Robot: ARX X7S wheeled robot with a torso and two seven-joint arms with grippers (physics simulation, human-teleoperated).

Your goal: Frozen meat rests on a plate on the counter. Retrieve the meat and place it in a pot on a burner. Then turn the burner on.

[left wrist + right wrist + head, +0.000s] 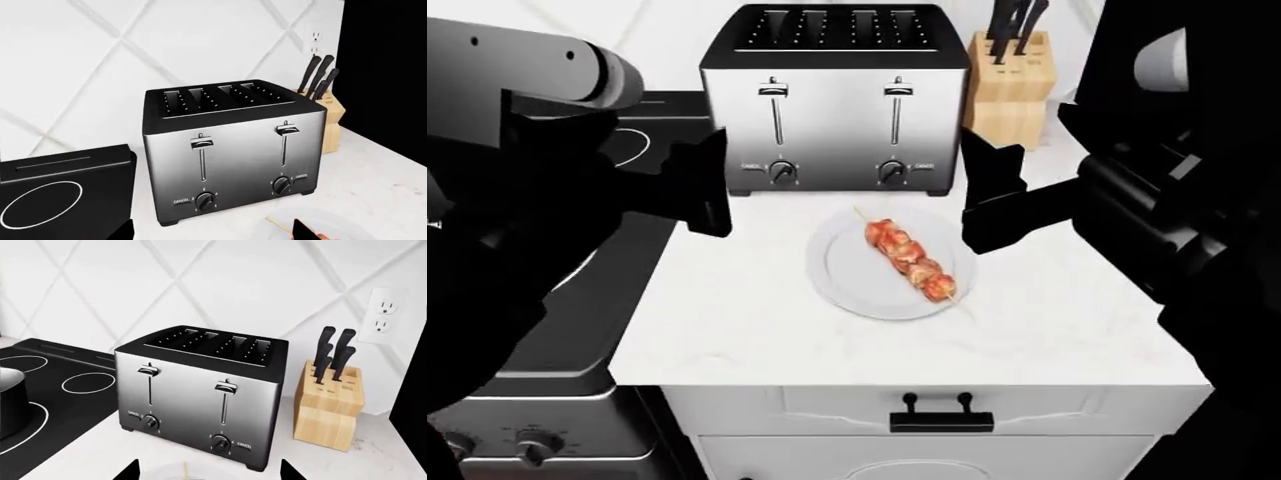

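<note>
Right now you have both arms poised either side of the plate (851, 278) in front of the toaster (834, 95) on the tabletop (734, 320), jaws wide and empty, because the meat (909, 259) lies there ungrasped, skewer running diagonally.

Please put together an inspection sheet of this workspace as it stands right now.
Surface: white marble counter, bare apart from the items below; black glass cooktop at its left.
Job's things: meat skewer lies diagonally on the plate in front of the toaster; pot seen only partly, on a burner.
Clutter: toaster and knife block at the back.
Grippers: left gripper and right gripper hover on either side of the plate, holding nothing; jaw state cannot be told.
Cables: nothing seen.
Surroundings: tiled wall, wall outlet, drawer handle, stove knobs.
</note>
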